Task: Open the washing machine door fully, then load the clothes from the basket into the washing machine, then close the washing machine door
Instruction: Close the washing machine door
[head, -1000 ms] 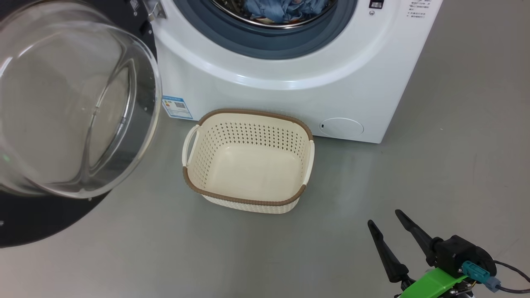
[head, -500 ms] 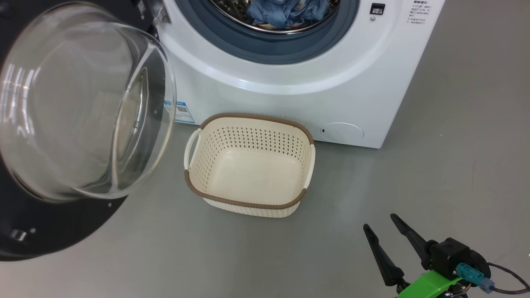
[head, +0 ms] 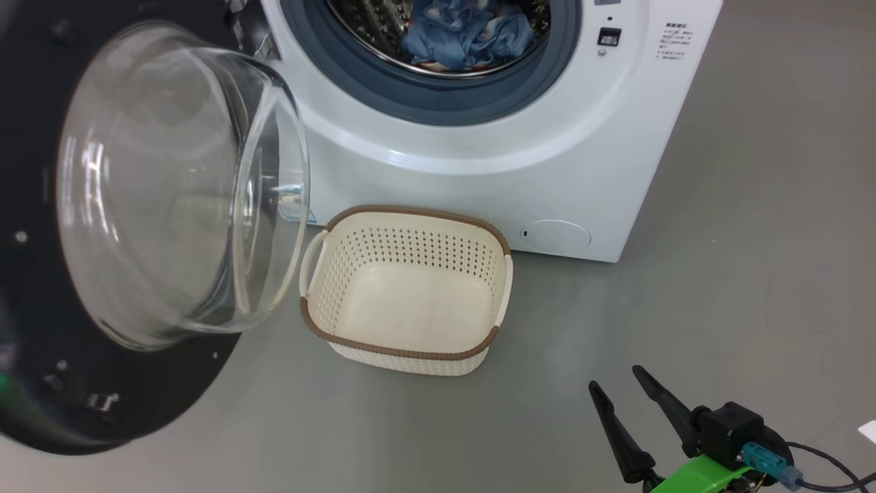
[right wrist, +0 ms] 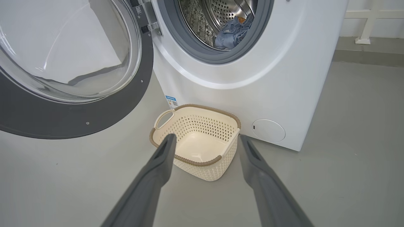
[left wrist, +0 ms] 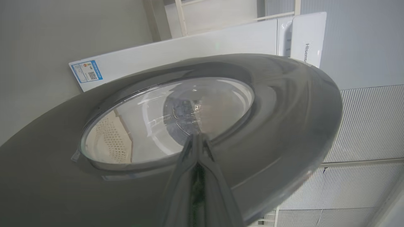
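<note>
Glossy black around its clear bowl (head: 178,192), the washing machine door (head: 137,390) stands part-way open on the left of the washing machine (head: 479,171), and it has swung inward over the last second: the bowl now overlaps the blue label (right wrist: 172,101) on the machine's front, which earlier stood clear of it in the head view, though that camera has shifted too. The clothes (head: 465,34) lie bunched in the drum (right wrist: 221,19), and the basket (head: 410,352) sits bare on the floor (head: 753,274) just before the machine's lower front, so loading looks finished and the closing step seems under way. The left gripper (left wrist: 198,137) has its jaws clenched on nothing, tips apparently against the door's outer face as if pushing. The right gripper (head: 616,377) is held well above the floor, well to the right of the basket, jaws spread wide and empty. The door still needs a good arc before it latches.
</note>
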You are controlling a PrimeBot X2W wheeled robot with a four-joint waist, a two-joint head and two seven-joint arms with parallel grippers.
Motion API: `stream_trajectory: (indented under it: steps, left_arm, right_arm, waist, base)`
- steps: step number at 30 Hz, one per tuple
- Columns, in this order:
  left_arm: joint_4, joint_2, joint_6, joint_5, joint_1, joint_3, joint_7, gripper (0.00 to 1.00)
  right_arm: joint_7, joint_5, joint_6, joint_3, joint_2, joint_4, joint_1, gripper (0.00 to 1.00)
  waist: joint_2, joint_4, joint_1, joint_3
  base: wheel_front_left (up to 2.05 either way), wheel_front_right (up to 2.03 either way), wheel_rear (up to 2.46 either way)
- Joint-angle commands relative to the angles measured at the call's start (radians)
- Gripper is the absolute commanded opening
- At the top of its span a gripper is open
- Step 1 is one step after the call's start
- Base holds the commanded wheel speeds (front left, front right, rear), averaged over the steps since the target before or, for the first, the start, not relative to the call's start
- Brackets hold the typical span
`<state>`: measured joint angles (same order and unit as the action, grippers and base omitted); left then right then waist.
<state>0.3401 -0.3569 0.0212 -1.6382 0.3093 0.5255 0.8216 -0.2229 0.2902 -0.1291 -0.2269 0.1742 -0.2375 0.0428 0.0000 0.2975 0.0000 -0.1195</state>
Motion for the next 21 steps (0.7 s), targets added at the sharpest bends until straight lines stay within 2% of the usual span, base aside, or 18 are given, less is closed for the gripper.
stream_trajectory:
  steps: [1,6,21]
  left_arm:
    - [-0.046,-0.033,-0.002,-0.005,-0.001,0.011,0.022,0.00]
    - [-0.115,0.007,-0.023,-0.026,-0.009,-0.017,0.055,0.00]
    - [-0.250,0.107,-0.020,-0.028,0.001,-0.114,0.085,0.00]
  right_arm:
    - [-0.014,0.009,-0.002,-0.028,-0.001,0.017,0.020,1.00]
    - [-0.021,0.013,-0.002,-0.032,-0.007,0.005,0.019,1.00]
    - [-0.035,0.022,-0.002,-0.038,-0.026,-0.015,0.038,1.00]
  waist:
    - [0.0000,-0.006,0.0000,0.008]
    - [0.0000,-0.014,0.0000,0.021]
    - [0.0000,-0.074,0.0000,0.014]
  base:
    - [0.00,0.00,0.00]
    - [0.00,0.00,0.00]
    - [0.00,0.00,0.00]
